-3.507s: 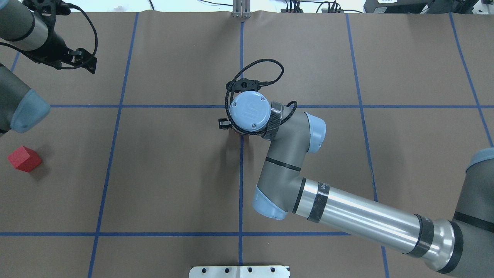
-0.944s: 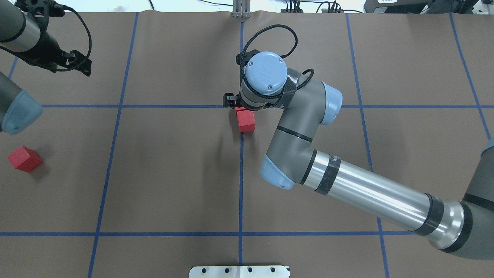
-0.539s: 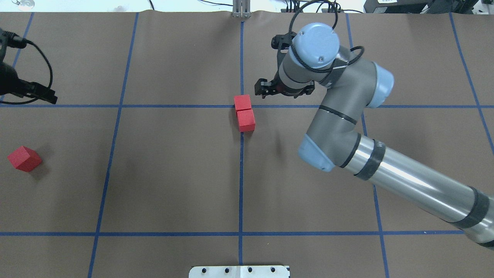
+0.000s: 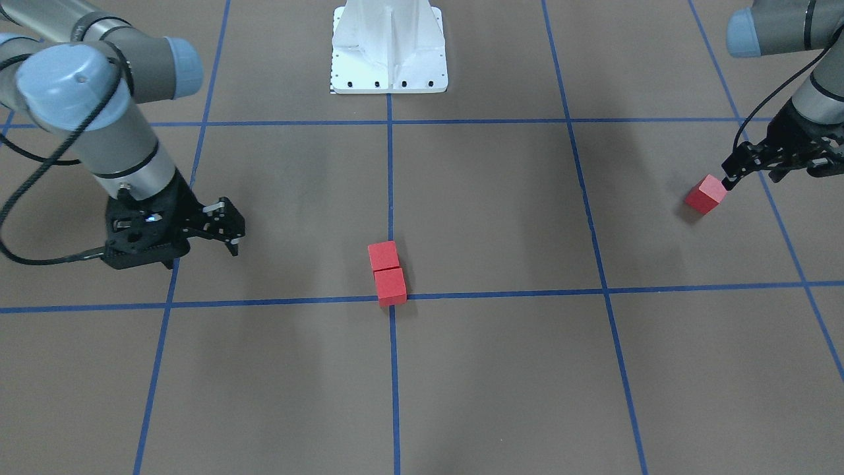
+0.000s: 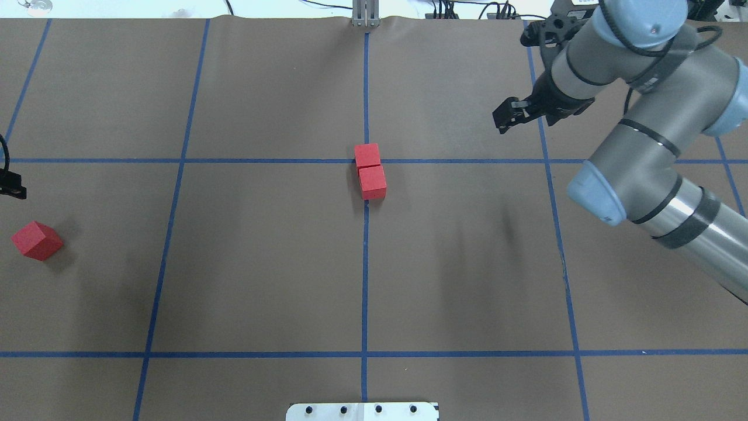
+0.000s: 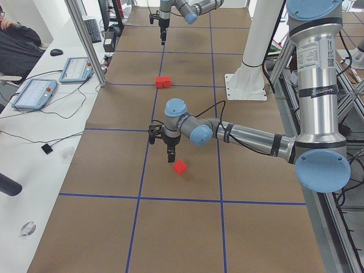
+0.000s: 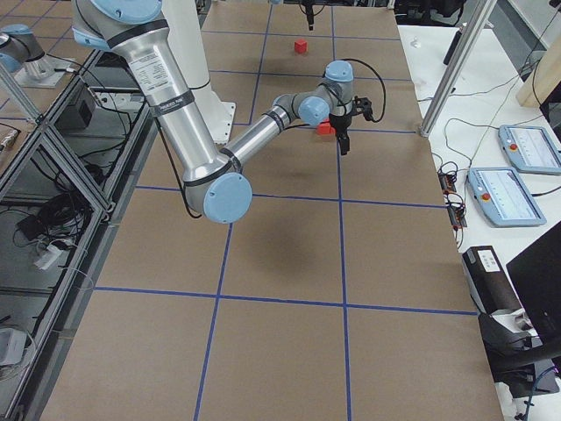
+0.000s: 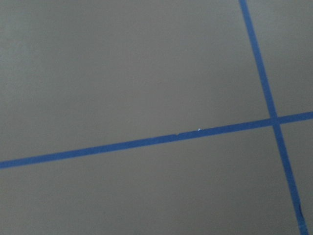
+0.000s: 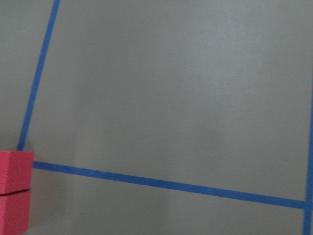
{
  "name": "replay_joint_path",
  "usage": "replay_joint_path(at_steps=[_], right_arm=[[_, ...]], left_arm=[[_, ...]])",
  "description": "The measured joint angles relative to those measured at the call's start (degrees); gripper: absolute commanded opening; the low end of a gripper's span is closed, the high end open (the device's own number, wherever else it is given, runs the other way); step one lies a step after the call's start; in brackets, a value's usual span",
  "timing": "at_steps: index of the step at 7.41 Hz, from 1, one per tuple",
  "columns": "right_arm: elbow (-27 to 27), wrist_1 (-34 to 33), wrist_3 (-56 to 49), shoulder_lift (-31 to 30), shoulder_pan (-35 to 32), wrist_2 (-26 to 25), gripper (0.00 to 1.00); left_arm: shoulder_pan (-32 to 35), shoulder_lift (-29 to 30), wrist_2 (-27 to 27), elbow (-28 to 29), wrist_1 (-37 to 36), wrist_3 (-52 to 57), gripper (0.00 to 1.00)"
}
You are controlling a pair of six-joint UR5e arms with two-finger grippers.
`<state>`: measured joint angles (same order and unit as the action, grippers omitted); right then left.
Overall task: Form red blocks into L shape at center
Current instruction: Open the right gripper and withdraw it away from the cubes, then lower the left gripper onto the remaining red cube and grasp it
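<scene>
Two red blocks (image 5: 367, 155) (image 5: 372, 182) sit touching in a straight row at the center crossing (image 5: 366, 161), the far one on the crossing itself. They also show in the front view (image 4: 383, 255) (image 4: 390, 286) and at the right wrist view's lower left (image 9: 14, 169). The third red block (image 5: 37, 240) lies alone at the far left, turned at an angle. My right gripper (image 5: 506, 115) is open and empty, raised well to the right of the pair. My left gripper (image 4: 752, 175) is open, hovering right beside the third block (image 4: 705, 194).
A white mount plate (image 5: 362, 411) sits at the near edge, and a metal post (image 5: 365, 14) at the far edge. The left wrist view shows only brown paper and a blue-line crossing (image 8: 274, 120). Tablets (image 6: 34, 91) lie beside the table.
My right gripper has let go of a block next to the first one at the center, risen and swung away to the right. My left gripper has moved toward the lone block.
</scene>
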<state>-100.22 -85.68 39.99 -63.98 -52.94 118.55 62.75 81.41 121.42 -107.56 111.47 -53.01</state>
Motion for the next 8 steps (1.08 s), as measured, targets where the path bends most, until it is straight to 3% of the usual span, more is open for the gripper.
replay_joint_path(at_steps=[3,5,8], right_arm=[[-1.7,0.4,-11.0,-6.7,-5.8,4.4,0.99],[-1.9,0.5,-12.2,-7.5,-6.5,4.7,0.99],[-1.8,0.5,-12.4,-7.6,-6.6,4.8,0.99]], left_arm=[[-0.6,0.0,-2.1,3.6,5.1,-15.8,1.0],[-1.1,0.6,-3.4,7.9,10.9,-19.8,1.0],[-5.2,0.6,-6.0,9.2,13.8,-25.3,1.0]])
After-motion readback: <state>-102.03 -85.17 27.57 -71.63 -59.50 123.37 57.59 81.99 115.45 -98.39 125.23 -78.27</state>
